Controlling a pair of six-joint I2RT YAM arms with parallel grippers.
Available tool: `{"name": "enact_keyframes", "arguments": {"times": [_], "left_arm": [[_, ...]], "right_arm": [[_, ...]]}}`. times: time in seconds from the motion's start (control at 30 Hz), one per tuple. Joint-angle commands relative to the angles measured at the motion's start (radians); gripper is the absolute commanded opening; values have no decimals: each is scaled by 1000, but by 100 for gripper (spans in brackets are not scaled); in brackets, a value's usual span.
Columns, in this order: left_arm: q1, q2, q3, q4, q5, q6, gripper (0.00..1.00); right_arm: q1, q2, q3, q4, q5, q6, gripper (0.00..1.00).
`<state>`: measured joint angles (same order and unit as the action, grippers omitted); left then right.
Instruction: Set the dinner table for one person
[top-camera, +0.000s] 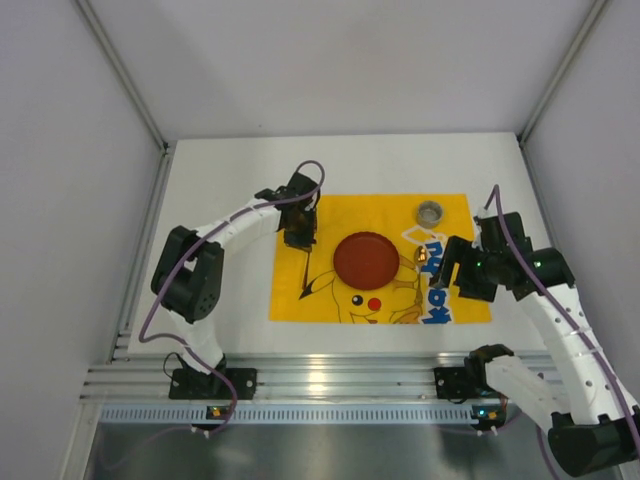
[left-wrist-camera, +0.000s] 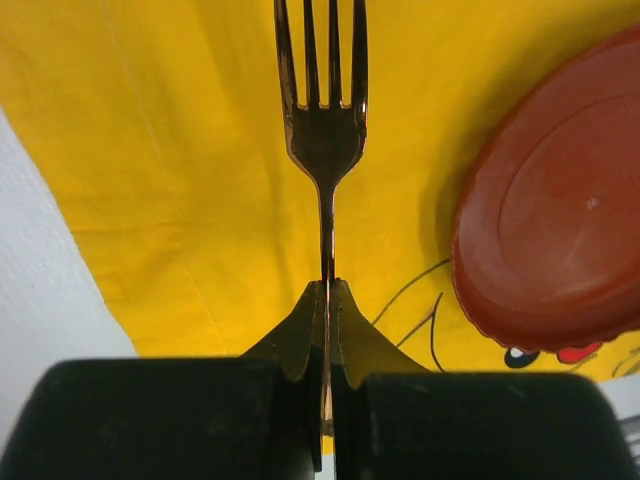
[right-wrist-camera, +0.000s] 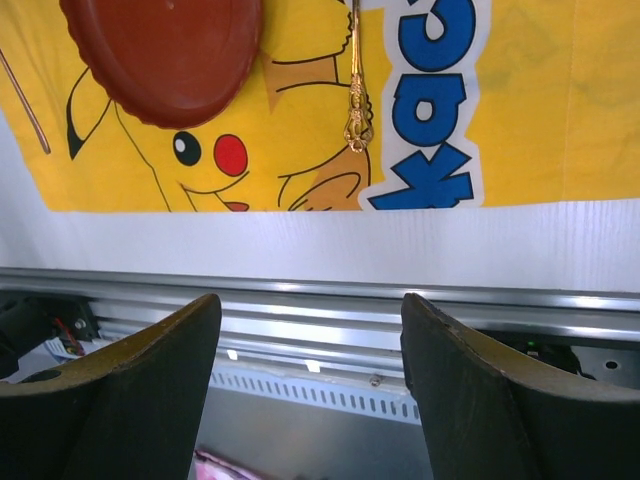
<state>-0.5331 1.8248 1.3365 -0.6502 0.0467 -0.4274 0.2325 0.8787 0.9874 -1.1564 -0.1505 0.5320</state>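
As seen from above, the dinner table is the white top that fills the enclosure floor. A yellow cartoon mat lies at its centre and carries a red plate and a small metal cup. The left gripper stands over the mat just left of the plate, a fork extending from it toward the aluminium rail; the right gripper is over the blue lettering. Left wrist view: the jaws are clamped on the fork's handle, with the tines pointing away over yellow cloth. Right wrist view: the fingers stand wide apart, grasping nothing; a gold utensil lies on the mat between plate and lettering.
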Motion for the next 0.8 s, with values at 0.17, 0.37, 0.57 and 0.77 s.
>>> {"name": "enact_keyframes", "arguments": {"times": [0.17,0.37,0.57,0.77], "left_arm": [[5,30,50,6,-146,-63,0],[2,53,44,-19,-209,-100,28],[-1,-54,43,-23,-260,-85,98],[1,-325,-15,142,-520,77,99]], "right_arm": [[-9,-34,-4,-37,16,0,74],[-9,-14,13,-45,20,-23,75],[-10,11,49,-49,35,-41,75],[-9,2,149,-45,32,-76,79]]}}
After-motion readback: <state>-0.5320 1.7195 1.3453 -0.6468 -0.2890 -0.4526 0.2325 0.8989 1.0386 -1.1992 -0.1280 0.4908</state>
